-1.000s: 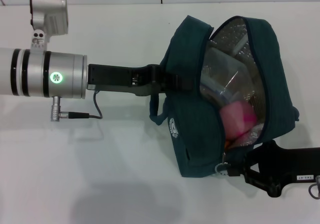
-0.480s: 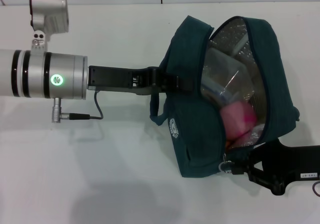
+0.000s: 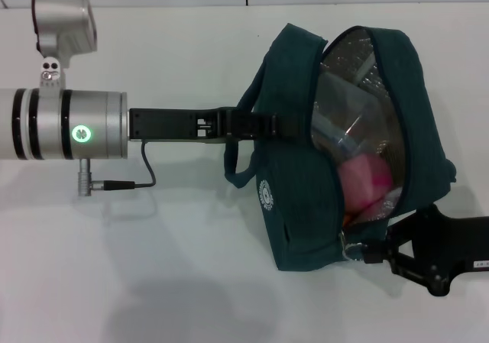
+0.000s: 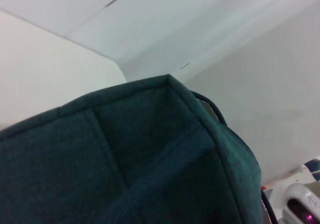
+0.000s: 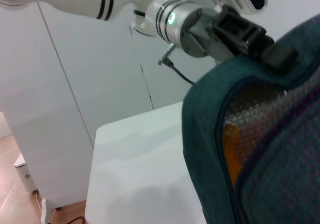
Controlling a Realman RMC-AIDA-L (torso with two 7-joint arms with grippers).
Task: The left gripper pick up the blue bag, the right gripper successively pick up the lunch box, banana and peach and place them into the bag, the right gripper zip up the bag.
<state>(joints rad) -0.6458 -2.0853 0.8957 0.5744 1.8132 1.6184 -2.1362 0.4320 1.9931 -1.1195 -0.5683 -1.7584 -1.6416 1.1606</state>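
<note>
So the blue bag (image 3: 306, 182) rests on the white table (image 3: 168, 266), and everything else sits relative to it. Its opening faces the head camera, unzipped, with the silver foil lining (image 3: 359, 60) showing at the upper part. Inside, the lunch box (image 3: 344, 118) fills the upper half of the opening, clear plastic leaning against the lining. Right below it the pink peach (image 3: 365, 181) is tucked into the lower part, touching the box. The banana is mostly buried: in the right wrist view a yellow-orange patch (image 5: 230, 151) shows just behind the bag's rim, and that's about all you get. A loose strap loop (image 3: 233, 171) hangs off the bag's left side.

The bag itself blocks a lot. In the left wrist view it's basically just dark fabric filling the lower part of the picture.

The left gripper (image 3: 256, 124) comes in from the bag's left side and is opening on the fabric at the bag's edge. The right gripper (image 3: 378, 251) is at the bag's lower right corner, right by the metal zipper pull (image 3: 349, 247) at the bottom end of the opening. It looks pinched at the pull, but honestly I can't tell if the fingers are closed on it.
</note>
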